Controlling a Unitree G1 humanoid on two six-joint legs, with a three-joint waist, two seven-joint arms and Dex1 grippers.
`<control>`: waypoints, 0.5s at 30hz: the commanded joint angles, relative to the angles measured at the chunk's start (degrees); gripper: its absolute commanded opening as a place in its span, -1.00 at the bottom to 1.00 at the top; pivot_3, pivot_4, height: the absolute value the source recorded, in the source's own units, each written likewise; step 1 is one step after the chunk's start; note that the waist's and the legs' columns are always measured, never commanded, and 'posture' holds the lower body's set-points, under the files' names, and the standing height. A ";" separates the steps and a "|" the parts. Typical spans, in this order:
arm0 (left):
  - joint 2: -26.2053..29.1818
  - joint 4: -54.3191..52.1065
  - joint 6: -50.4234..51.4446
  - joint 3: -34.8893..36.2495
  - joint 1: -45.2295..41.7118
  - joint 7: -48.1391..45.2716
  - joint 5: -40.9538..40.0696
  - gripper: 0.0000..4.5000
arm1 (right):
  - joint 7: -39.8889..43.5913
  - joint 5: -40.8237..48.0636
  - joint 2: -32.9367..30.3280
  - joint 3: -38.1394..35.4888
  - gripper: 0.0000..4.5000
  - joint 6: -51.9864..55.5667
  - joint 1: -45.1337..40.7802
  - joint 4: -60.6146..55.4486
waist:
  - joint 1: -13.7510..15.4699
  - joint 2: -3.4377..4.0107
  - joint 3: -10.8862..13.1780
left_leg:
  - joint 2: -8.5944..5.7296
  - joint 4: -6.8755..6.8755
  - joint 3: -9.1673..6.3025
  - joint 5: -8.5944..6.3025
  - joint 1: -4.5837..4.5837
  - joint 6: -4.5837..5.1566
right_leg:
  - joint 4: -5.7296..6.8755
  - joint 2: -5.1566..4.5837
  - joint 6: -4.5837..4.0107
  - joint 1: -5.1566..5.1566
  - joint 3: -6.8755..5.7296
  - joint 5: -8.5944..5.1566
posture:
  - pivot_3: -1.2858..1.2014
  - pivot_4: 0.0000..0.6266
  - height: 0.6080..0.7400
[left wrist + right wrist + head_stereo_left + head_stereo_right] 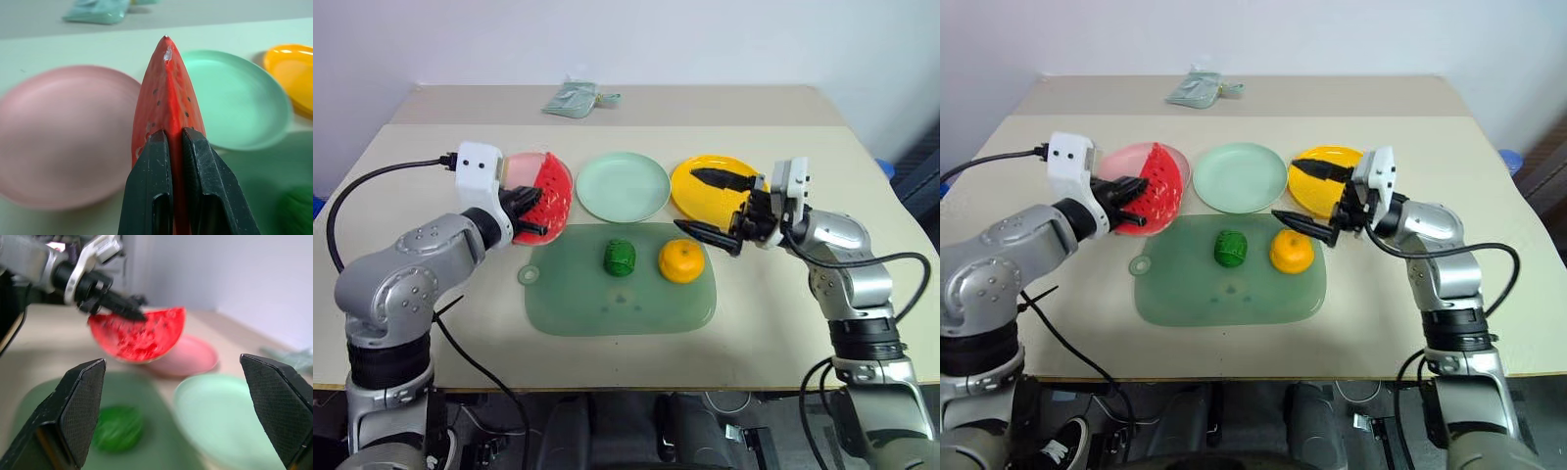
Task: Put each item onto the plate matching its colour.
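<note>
The 2 head views look down over the table [773, 343]; both close wrist views share the pink plate [63, 132].

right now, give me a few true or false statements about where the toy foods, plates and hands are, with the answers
1. The left hand is shut on the watermelon wedge. True.
2. The round orange already sits on the yellow-orange plate. False: it lies on the translucent green board.
3. The right hand is open and holds nothing. True.
4. The dark green bumpy lump is on the pale mint green plate. False: it is on the board beside the orange; that plate is bare.
5. The watermelon wedge is held above the pink plate. True.
</note>
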 commanded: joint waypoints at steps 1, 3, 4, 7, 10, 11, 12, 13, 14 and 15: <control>1.73 9.13 -9.69 -1.85 -4.85 -5.29 7.03 -0.99 | -1.28 -0.58 0.78 -0.37 1.00 -1.45 -1.13 0.26 | 0.28 0.00 0.00 | 0.00 0.00 0.01 0.00 -0.01 0.00 | -0.02 0.00 0.00 0.01 0.00 0.00 | 0.03 -0.52 1.00; 1.29 18.09 -15.17 -3.13 -8.43 -8.09 10.64 -0.99 | -0.97 -0.58 0.93 -0.03 1.00 -1.32 -1.28 0.11 | 0.34 0.00 0.00 | -0.01 0.01 0.01 0.00 -0.06 0.00 | -0.05 -0.02 0.01 0.01 -0.01 0.01 | 0.03 -0.52 1.00; 0.99 22.31 -18.53 -3.70 -10.12 -9.65 12.47 -0.99 | -1.02 -0.76 0.95 0.10 1.00 -1.26 -1.43 0.19 | 0.31 0.00 0.00 | -0.03 0.01 0.01 0.00 -0.06 0.00 | -0.05 -0.03 0.01 0.01 -0.01 0.00 | 0.03 -0.52 1.00; -0.99 33.54 -26.45 -4.32 -14.38 -12.38 16.40 -0.99 | -1.57 -1.45 1.10 0.29 1.00 -1.46 -1.63 0.58 | 0.19 0.00 0.00 | -0.03 0.02 0.01 0.00 -0.07 0.00 | -0.06 -0.02 0.02 0.01 -0.01 0.01 | 0.03 -0.52 1.00; -3.86 44.92 -33.62 -5.31 -18.19 -14.49 20.12 -0.99 | -2.43 -1.87 1.75 0.69 1.00 -1.67 -1.22 0.07 | 0.12 0.00 0.00 | -0.03 -0.01 0.02 0.00 -0.07 0.00 | -0.05 -0.02 0.03 -0.01 -0.02 0.01 | 0.03 -0.52 1.00; -4.33 46.92 -35.26 -5.64 -19.00 -15.18 21.13 -0.99 | -2.56 -1.94 1.78 0.71 1.00 -1.71 -1.07 -0.16 | 0.11 0.00 0.00 | -0.03 0.00 0.02 0.00 -0.07 0.00 | -0.04 -0.02 0.03 -0.01 -0.02 0.01 | 0.03 -0.52 1.00; -4.95 49.00 -36.28 -5.32 -19.97 -15.41 21.51 -0.99 | -2.74 -2.02 1.75 0.65 1.00 -1.71 -0.90 -0.33 | 0.09 0.00 0.00 | -0.03 0.00 0.02 0.00 -0.07 0.00 | -0.03 -0.01 0.04 -0.01 -0.02 0.01 | 0.03 -0.52 1.00; -5.20 50.73 -37.21 -5.66 -20.57 -16.17 22.39 -0.99 | -2.83 -2.14 1.65 0.58 1.00 -1.79 -0.65 -0.48 | 0.00 -0.01 0.00 | -0.03 0.00 0.03 0.00 -0.07 0.00 | -0.04 -0.02 0.04 -0.02 -0.02 0.02 | 0.03 -0.52 1.00; -5.45 52.04 -37.81 -5.71 -21.00 -16.65 22.92 -0.99 | -2.88 -2.17 1.56 0.52 1.00 -1.83 -0.42 -0.67 | -0.06 -0.01 0.00 | -0.03 0.00 0.03 0.00 -0.08 0.00 | -0.04 -0.02 0.05 -0.02 -0.02 0.02 | 0.03 -0.52 1.00; -5.75 53.30 -38.18 -5.49 -21.29 -17.06 23.20 -0.99 | -3.00 -2.18 1.45 0.42 1.00 -1.77 -0.19 -0.84 | -0.10 -0.01 0.00 | -0.03 0.00 0.03 0.00 -0.08 0.00 | -0.04 -0.02 0.06 -0.03 -0.02 0.03 | 0.03 -0.52 1.00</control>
